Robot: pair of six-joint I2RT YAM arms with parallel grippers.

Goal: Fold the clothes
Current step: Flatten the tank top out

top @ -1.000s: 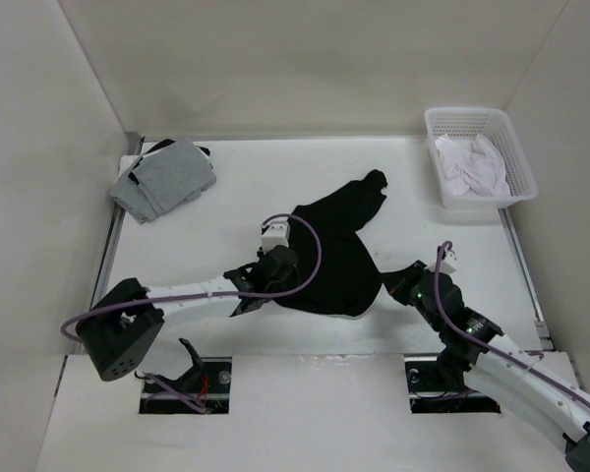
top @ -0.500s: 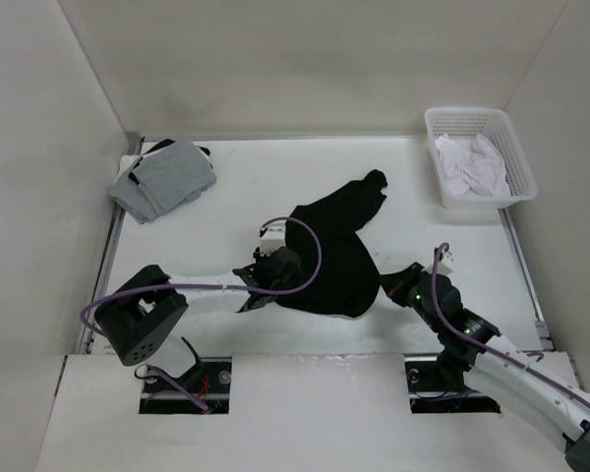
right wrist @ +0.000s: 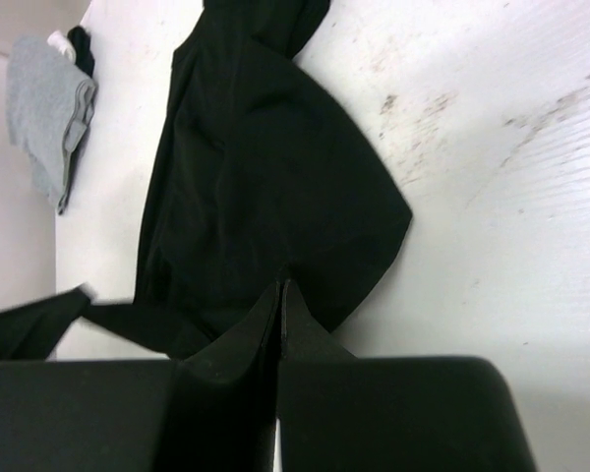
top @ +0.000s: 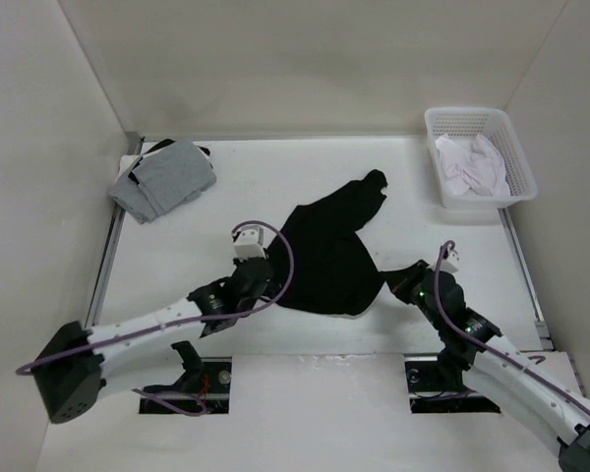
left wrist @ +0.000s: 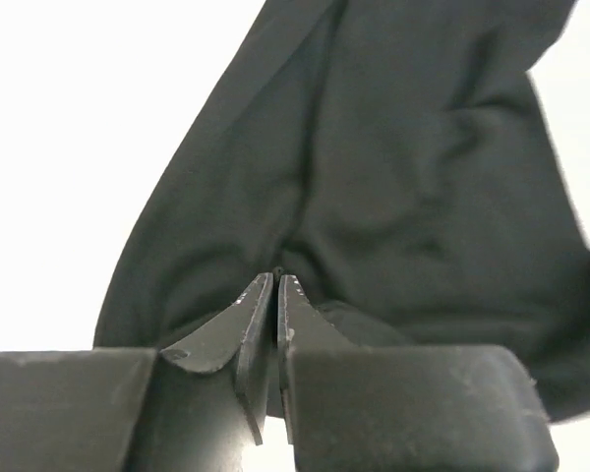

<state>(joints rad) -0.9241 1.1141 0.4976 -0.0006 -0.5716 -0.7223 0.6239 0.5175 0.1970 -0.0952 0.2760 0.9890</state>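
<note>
The black sleeveless top (top: 329,251) lies crumpled mid-table (top: 226,197). The left gripper (left wrist: 276,280) is empty above it and the right gripper (right wrist: 280,285) pinches its near edge. The thin fabric may slip out if the right gripper pulls unevenly.

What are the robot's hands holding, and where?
Only the right gripper pinches the black top, at its near right edge; the left gripper is empty.
</note>
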